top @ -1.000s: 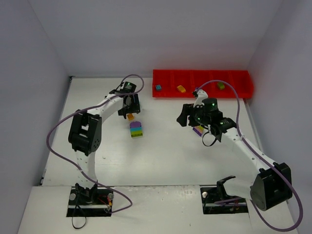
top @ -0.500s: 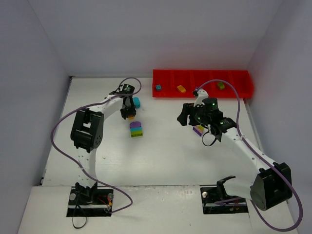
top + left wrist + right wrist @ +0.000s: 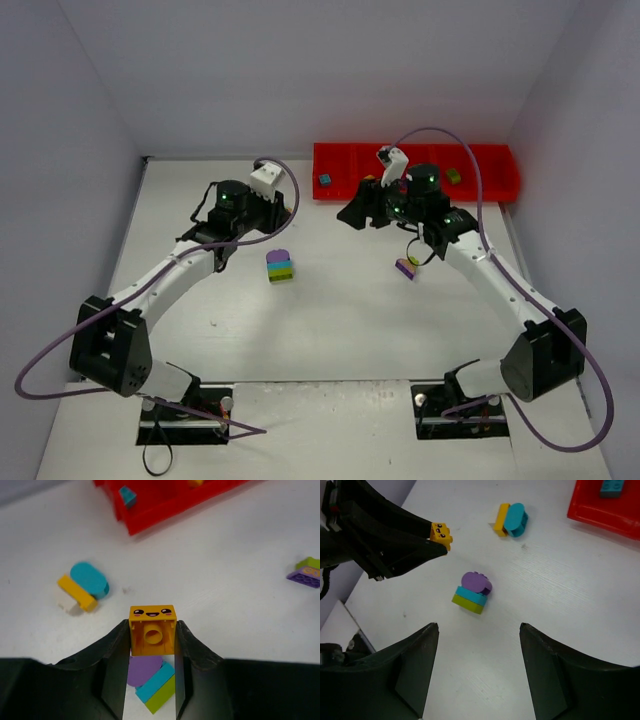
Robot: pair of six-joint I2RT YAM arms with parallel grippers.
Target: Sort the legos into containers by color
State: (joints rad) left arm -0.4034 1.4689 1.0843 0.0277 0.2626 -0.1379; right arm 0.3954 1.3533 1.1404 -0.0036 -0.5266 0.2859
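yellow smiley brick (image 3: 152, 614) in left claw (image 3: 152, 630), hollow underside toward the wrist

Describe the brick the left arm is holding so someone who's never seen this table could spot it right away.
On the white table, find the left gripper, close to a purple, teal and green stack. Pinched between its jaws is a yellow-orange brick. It alone has a smiling face printed on one side; the yellow piece nearby is plain and sits against a teal oval.
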